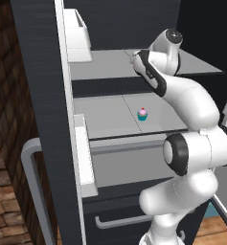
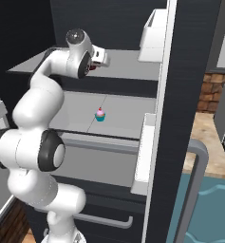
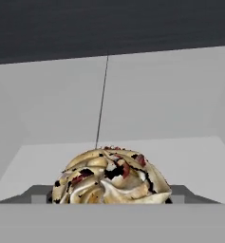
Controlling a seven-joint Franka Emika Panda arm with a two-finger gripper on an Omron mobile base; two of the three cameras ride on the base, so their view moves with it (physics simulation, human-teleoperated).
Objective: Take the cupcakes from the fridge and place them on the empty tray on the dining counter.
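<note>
The black fridge stands open, showing its light grey shelves. The pink-frosted cupcake in a teal wrapper sits alone on the middle shelf. My arm reaches onto the shelf above it, with the gripper low over that shelf. In the hand view a small round tan cake with cream swirls and dark and red flecks sits right in front of the gripper. One dark fingertip stands on each side of the cake, jaws wide apart. I cannot tell whether it is one of the cupcakes. The tray is out of view.
White door bins hang on the open doors either side. A drawer with a grey bar handle lies below the shelves. A beige counter top over a teal front shows at right; I cannot tell if it is the dining counter.
</note>
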